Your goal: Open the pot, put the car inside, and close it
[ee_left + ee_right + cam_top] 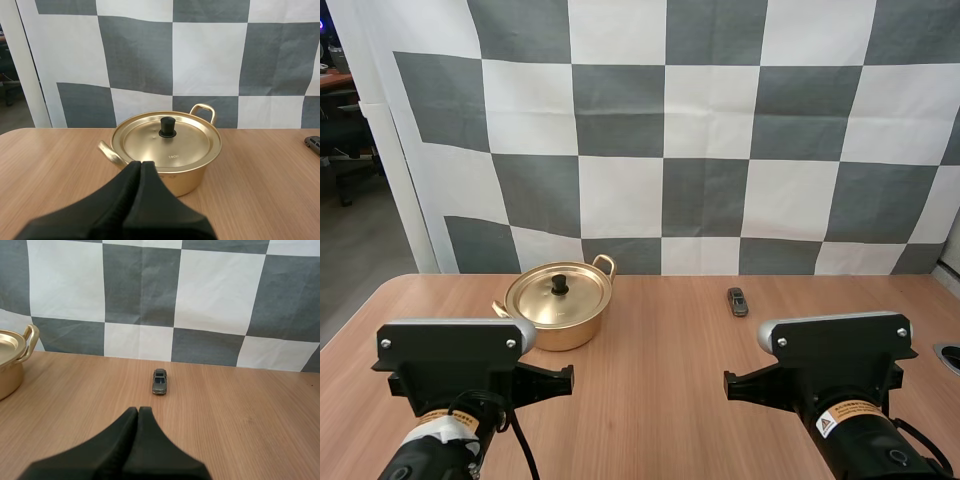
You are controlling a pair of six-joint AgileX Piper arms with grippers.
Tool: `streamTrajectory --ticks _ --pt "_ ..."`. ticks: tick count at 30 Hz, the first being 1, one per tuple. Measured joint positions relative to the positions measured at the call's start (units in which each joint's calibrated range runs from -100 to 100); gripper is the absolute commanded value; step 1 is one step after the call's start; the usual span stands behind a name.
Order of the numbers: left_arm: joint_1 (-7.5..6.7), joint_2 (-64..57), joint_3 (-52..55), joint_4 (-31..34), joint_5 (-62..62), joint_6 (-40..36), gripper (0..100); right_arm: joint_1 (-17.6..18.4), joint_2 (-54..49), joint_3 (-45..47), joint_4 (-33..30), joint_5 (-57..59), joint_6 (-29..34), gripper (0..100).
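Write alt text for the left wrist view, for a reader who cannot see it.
A golden pot, its lid on and topped by a black knob, stands on a wooden table. The left gripper, shut on nothing, points at it. A small dark car lies apart from the pot.

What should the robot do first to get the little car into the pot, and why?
Probably the left gripper should reach forward to the black knob on the lid, opening its fingers as it goes. The lid sits closed on the golden pot, so the car cannot go in yet. The left gripper is shut and already points at the pot.
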Motion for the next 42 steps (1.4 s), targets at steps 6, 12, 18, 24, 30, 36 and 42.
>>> streamTrajectory --ticks 6,12,18,24,30,36,42 --pt "0.0 0.0 0.0 0.0 0.0 0.0 0 0.0 0.0 0.0 0.0 0.0 0.0 0" --pt "0.0 0.0 0.0 0.0 -0.22 0.0 0 0.0 0.0 0.0 0.0 0.0 0.0 0" --pt "0.0 0.0 0.0 -1.84 -2.0 0.0 0 0.0 0.0 0.0 -0.4 -1.82 -0.11 0" --pt "-0.2 0.0 0.0 -2.51 -16.01 1.41 0 0.0 0.0 0.0 -8.73 -15.92 -0.3 0" --pt "-0.96 0.0 0.0 1.71 -25.85 2.08 0 0.0 0.0 0.0 -14.91 -25.87 -0.39 0" --pt "-1.12 0.0 -5.93 15.4 -47.98 4.33 0 0.0 0.13 -1.18 -14.84 -47.71 -8.72 0" --pt "-1.12 4.18 -18.04 18.17 -56.03 0.26 0 0.0 3.75 -12.01 -4.7 -56.34 -17.73 0"
